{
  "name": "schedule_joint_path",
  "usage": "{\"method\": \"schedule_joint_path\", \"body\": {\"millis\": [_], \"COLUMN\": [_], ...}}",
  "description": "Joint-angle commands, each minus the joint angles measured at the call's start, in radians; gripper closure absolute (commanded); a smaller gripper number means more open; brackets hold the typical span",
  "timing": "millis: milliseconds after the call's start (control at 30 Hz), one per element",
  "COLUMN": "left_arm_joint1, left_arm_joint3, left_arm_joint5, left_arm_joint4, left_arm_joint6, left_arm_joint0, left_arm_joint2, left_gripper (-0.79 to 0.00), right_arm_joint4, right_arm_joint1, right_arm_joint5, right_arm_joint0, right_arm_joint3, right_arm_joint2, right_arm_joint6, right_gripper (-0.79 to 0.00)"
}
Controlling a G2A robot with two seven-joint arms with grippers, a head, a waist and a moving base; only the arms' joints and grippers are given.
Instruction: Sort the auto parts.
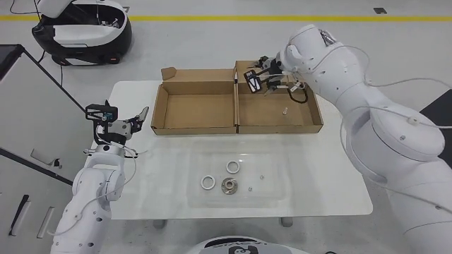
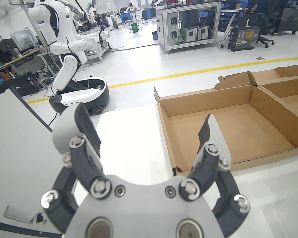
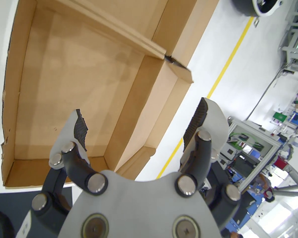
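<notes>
Near the desk's (image 1: 332, 183) front edge, middle: white ring (image 1: 232, 166), second white ring (image 1: 208, 182), grey metal hub (image 1: 227, 186) just beside both. Far edge: left box (image 1: 194, 130) and right box (image 1: 279, 128), walls touching; one small pale part (image 1: 284, 110) lies in the right box. Left gripper (image 2: 144, 115) at the desk's left edge, fingers spread, holding nothing. Right gripper (image 3: 141, 110) above the right box's far-left corner, fingers spread, holding nothing.

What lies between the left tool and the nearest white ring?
In the top view, only bare table and the clear tray's edge separate the left tool from the white ring.
</notes>
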Motion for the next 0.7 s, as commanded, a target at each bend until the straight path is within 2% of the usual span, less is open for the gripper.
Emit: {"method": "schedule_joint_path", "body": {"millis": [0, 167, 433, 667], "left_arm_joint1": [0.000, 0.000, 0.000, 0.000], "left_arm_joint3": [0.000, 0.000, 0.000, 0.000], "left_arm_joint5": [0.000, 0.000, 0.000, 0.000], "left_arm_joint4": [0.000, 0.000, 0.000, 0.000], "left_arm_joint6": [0.000, 0.000, 0.000, 0.000], "left_arm_joint0": [0.000, 0.000, 0.000, 0.000], "left_arm_joint2": [0.000, 0.000, 0.000, 0.000], "left_gripper": [-0.785, -0.785, -0.785, -0.785], "right_arm_joint4": [0.004, 0.012, 0.014, 0.034], "right_arm_joint1": [0.020, 0.076, 0.176, 0.276], "right_arm_joint5": [0.013, 0.038, 0.036, -0.002], "right_arm_joint0": [0.001, -0.005, -0.028, -0.068], "right_arm_joint3": [-0.030, -0.115, -0.300, -0.513], "right_arm_joint2": [0.005, 0.021, 0.056, 0.098], "right_arm_joint6": [-0.057, -0.177, -0.266, -0.270], "right_gripper": [-0.785, -0.785, -0.785, -0.785]}}
